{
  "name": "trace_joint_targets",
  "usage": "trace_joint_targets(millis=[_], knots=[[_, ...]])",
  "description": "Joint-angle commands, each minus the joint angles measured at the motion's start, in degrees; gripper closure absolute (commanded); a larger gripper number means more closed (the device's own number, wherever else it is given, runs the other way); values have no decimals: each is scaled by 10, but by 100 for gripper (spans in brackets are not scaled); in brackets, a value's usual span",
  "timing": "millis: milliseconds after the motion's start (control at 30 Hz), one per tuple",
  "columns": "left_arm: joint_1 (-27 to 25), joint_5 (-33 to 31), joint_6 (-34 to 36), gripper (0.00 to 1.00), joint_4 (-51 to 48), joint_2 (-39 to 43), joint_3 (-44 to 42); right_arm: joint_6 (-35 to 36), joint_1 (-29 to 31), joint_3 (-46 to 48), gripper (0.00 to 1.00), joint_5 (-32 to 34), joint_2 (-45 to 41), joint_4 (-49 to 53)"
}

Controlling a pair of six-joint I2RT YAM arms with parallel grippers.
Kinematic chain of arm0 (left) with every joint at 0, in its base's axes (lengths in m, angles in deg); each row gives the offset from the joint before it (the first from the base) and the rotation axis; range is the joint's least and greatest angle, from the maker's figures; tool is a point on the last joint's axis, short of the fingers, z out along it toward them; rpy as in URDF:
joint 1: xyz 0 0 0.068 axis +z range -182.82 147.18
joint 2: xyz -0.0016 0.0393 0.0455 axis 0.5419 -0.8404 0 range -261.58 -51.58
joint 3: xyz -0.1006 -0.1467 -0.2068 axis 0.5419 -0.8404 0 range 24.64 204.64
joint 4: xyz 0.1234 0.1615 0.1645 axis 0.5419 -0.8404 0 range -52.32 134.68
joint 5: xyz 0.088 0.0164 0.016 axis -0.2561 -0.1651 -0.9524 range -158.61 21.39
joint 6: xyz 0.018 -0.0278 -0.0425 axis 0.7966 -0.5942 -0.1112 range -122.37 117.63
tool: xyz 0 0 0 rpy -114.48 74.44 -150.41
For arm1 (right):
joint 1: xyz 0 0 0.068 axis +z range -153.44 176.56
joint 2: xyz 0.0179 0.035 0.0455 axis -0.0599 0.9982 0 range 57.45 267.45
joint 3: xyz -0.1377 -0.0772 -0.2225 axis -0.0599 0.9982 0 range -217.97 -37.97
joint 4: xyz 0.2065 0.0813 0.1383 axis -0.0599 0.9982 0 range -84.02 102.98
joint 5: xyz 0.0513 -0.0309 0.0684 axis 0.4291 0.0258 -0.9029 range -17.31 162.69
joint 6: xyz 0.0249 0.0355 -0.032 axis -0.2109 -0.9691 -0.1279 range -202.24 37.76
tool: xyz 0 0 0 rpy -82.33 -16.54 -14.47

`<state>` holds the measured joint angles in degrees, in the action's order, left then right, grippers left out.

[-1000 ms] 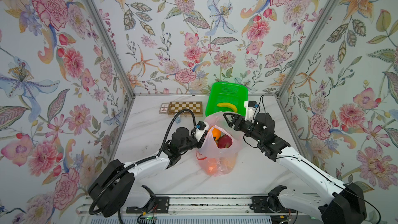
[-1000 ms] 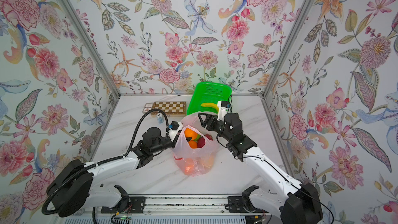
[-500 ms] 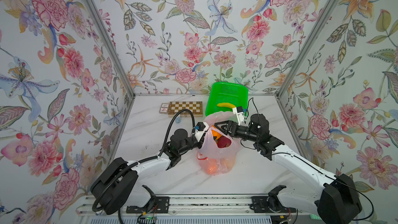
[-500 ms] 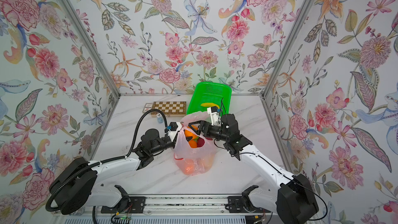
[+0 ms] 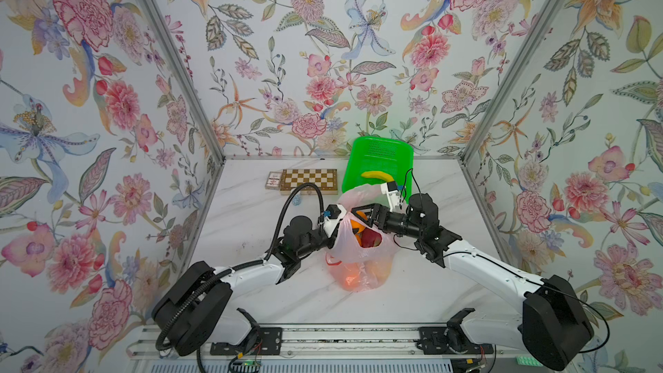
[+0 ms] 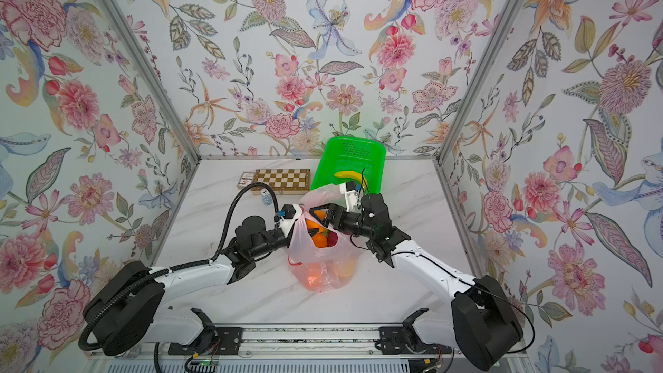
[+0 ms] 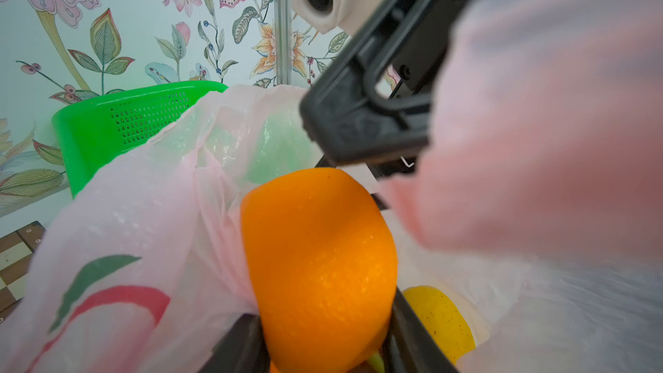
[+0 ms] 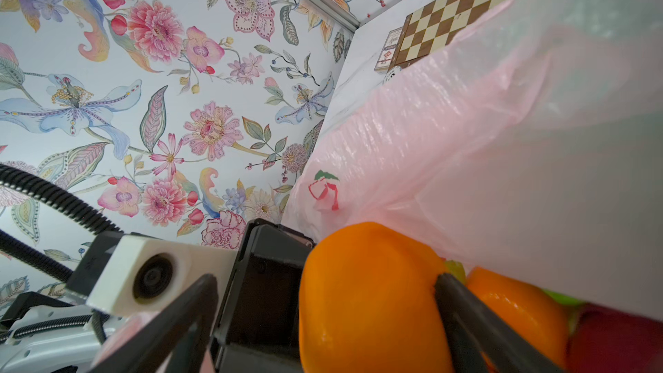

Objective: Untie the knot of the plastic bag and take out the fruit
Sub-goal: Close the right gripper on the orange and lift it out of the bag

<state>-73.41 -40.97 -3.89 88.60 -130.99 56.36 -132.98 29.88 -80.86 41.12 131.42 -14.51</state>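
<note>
The pale-pink plastic bag (image 5: 358,263) stands on the white table with its mouth open; the knot is out of view. My left gripper (image 7: 324,339) reaches into the mouth and is shut on an orange (image 7: 319,263) (image 5: 356,226). My right gripper (image 8: 323,303) comes in from the opposite side and is open wide: one finger (image 8: 462,313) touches the orange (image 8: 366,299), the other lies past the left gripper's black body (image 8: 265,281). Deeper in the bag lie a second orange (image 8: 520,310), a red fruit (image 6: 333,238) and a yellow citrus (image 7: 441,321).
A green perforated basket (image 5: 380,152) with a banana (image 5: 376,175) stands right behind the bag. A chessboard (image 5: 308,179) and a small card box (image 5: 273,180) lie at the back, left of the basket. Patterned walls close three sides.
My right gripper has swung left from the bag's right rim into its mouth and opened wider, ending astride the orange. The left gripper has kept its hold and place.
</note>
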Motion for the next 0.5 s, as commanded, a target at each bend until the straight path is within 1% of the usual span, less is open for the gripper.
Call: trace_joint_targets(millis=[0,67,133,200,300,367,467], knots=[[-9,39,-5,58,94,5,1,-16,16,11,1,-23,20,-3],[-10,33,-2,58,95,12,-5,-34,3,18,1,-6,19,4],[-9,27,3,58,95,21,-12,-61,-14,36,2,-9,12,-29],[-9,25,9,58,94,26,-17,-71,-15,41,3,-16,1,-43],[-9,23,12,58,96,28,-21,-56,-15,31,3,-7,-8,8],[-9,23,13,58,99,28,-21,-51,-37,31,3,9,-13,48],[-9,21,12,58,107,28,-22,-52,-48,42,4,21,-22,69]])
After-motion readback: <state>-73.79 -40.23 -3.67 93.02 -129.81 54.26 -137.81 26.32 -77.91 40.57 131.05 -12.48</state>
